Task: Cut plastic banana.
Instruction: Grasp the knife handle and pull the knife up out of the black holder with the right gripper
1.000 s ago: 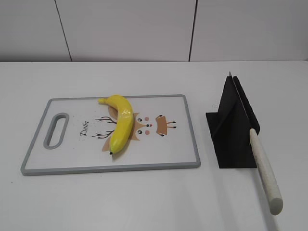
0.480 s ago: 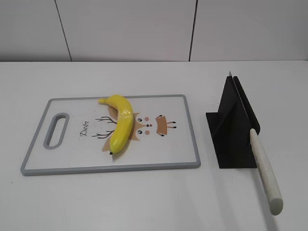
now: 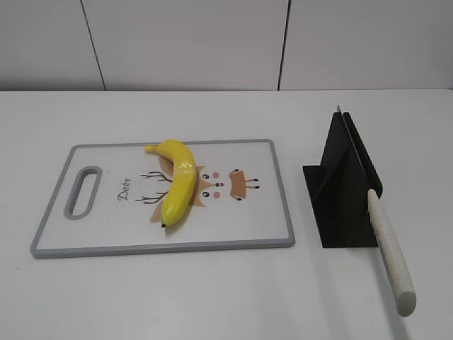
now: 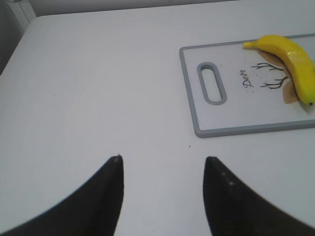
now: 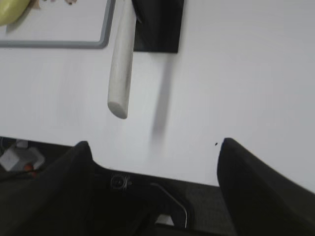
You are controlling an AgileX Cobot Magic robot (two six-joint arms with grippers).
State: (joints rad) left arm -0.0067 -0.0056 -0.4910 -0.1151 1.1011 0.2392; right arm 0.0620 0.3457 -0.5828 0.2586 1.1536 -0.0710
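Note:
The plastic banana (image 3: 178,183) is glossy yellow and curved. It lies on a white cutting board (image 3: 99,237) with a grey rim and a deer drawing, dark tip toward the front. It also shows in the left wrist view (image 4: 293,61) and as a sliver in the right wrist view (image 5: 11,11). A knife with a cream handle (image 3: 390,247) leans in a black stand (image 3: 341,185); its handle shows in the right wrist view (image 5: 121,64). My left gripper (image 4: 162,160) is open and empty over bare table, left of the board. My right gripper (image 5: 155,142) is open and empty above the table's front edge. Neither gripper shows in the exterior view.
The white table (image 3: 226,297) carries the board on the left and the knife stand on the right. A white wall (image 3: 184,42) stands behind. The table's front edge (image 5: 162,179) runs between my right fingers, with dark floor and gear below it.

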